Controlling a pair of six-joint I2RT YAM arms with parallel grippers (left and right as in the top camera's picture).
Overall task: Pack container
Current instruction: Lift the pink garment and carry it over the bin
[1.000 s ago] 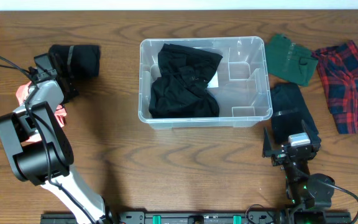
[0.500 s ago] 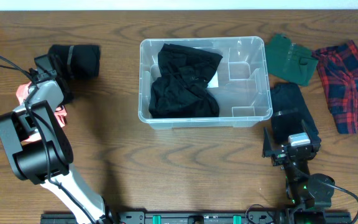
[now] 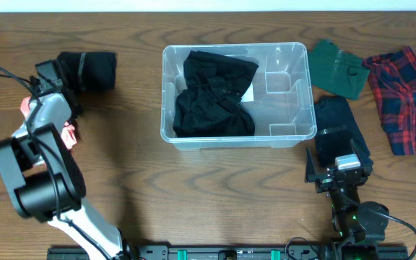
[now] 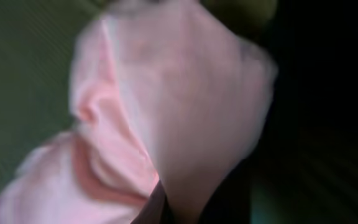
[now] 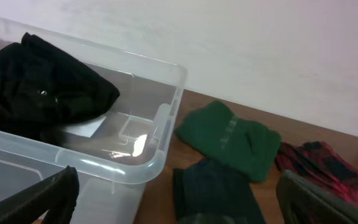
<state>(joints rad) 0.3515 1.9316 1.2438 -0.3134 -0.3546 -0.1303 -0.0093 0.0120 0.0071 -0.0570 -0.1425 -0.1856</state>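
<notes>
Blurred pink cloth (image 4: 166, 112) is at the left gripper (image 3: 40, 76); its jaws grip the cloth. Right gripper (image 5: 176, 182) gapes empty at the front edge.

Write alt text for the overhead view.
A clear central container holds a black garment. Right of it lie a green garment, a dark garment and a red plaid shirt, near the right gripper; left of it, the left gripper is over pink cloth beside a black bundle.

Garment (image 3: 211, 94) in container (image 3: 289, 115) left half. Bundle (image 3: 89, 70) well left, a cloth (image 3: 69, 134) apparently just before it. Right of container: folded top (image 3: 338, 68) behind, folded piece (image 3: 338, 124) before, shirt (image 3: 406, 97) farthest right.
</notes>
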